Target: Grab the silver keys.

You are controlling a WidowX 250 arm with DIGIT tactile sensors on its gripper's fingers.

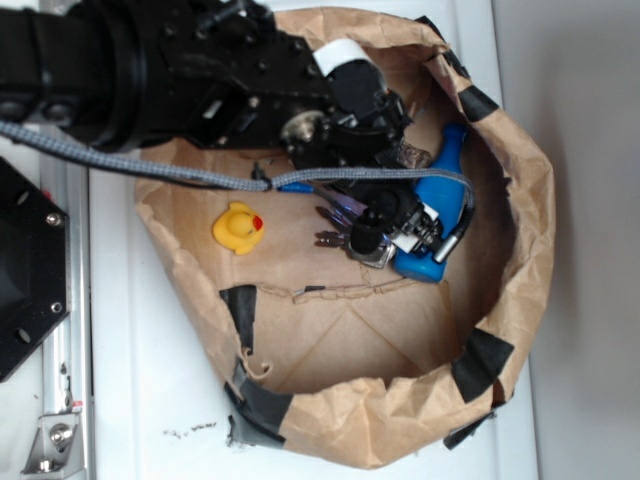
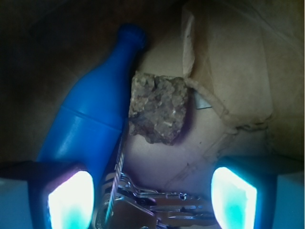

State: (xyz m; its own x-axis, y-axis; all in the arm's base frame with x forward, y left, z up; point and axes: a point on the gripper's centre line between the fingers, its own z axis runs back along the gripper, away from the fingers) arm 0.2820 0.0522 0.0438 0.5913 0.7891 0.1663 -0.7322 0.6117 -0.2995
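Hovering with gripper [image 2: 152,193] spread over the keys [image 2: 157,205] mid-bag [image 1: 520,250], about to descend and pinch them

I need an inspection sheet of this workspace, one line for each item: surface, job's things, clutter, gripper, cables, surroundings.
Surface: crumpled brown paper bag patched with black tape, lying on a white table.
Job's things: silver keys on the bag floor, between the fingertips in the wrist view.
Clutter: blue bottle lying down; mottled lump beside its neck; yellow rubber duck.
Gripper: gripper open, fingers on either side of the keys, not closed.
Cables: grey braided cable running along the arm.
Surroundings: black equipment and metal rail at the table edge.
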